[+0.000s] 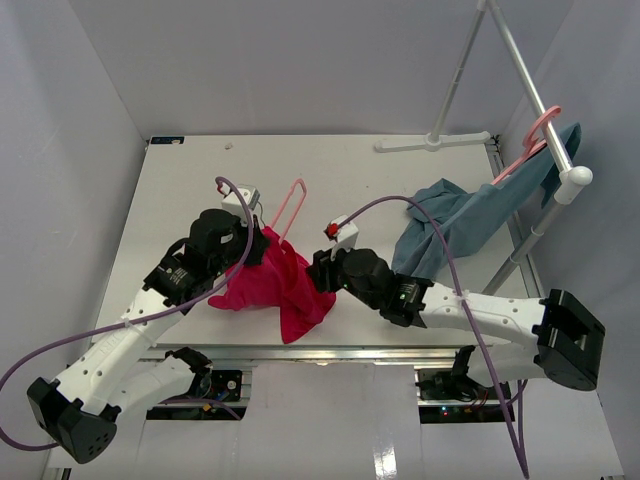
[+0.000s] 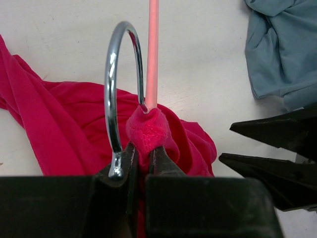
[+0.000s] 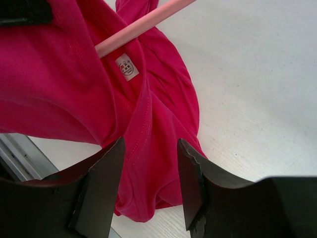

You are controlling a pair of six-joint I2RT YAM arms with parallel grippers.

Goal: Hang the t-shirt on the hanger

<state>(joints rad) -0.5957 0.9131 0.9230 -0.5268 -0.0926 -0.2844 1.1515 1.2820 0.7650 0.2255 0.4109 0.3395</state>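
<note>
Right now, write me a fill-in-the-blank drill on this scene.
The left gripper is shut on the ___ t-shirt.
The right gripper holds its jaws ___ just short of it.
The white label shows in the ___ wrist view.
The blue-grey garment lies on the robot's ___ side.
Missing: red; open; right; right.

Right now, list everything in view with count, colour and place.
t-shirt: one, crimson, bunched at table's near middle
hanger: one, pale pink, metal hook, poking from the t-shirt
garment: one, blue-grey, hanging from rack onto table, right
second hanger: one, pink, on the rack
rack: one, silver-white, right rear
table: one, white
left gripper: one, black, shut on the t-shirt by the hook
right gripper: one, black, open beside the t-shirt
</note>
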